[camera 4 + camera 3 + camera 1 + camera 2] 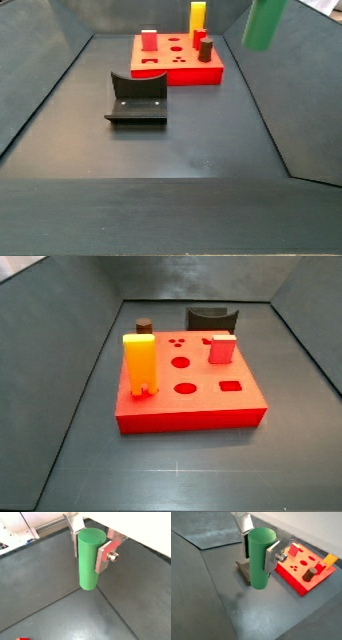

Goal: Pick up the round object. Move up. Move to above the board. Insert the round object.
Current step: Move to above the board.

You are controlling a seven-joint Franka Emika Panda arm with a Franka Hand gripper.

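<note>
The round object, a slim green cylinder peg [87, 567], hangs upright in my gripper [88, 552]. The silver fingers [102, 558] are shut on its upper part in both wrist views, and the gripper [258, 554] clamps the peg [260, 572] well above the grey floor. In a side view the peg [265, 25] is high at the right, off to the side of the board [181, 72]. The red board [201, 406] shows an empty round hole [186, 387] and square hole [230, 385]. The board also shows in a wrist view [298, 578]. The gripper itself is out of both side views.
On the board stand an orange-yellow block [140, 364], a short dark-topped peg [140, 327] and a small red block [222, 348]. The dark fixture [138, 97] stands on the floor near the board, behind the peg in a wrist view [243, 568]. Sloping walls surround the floor.
</note>
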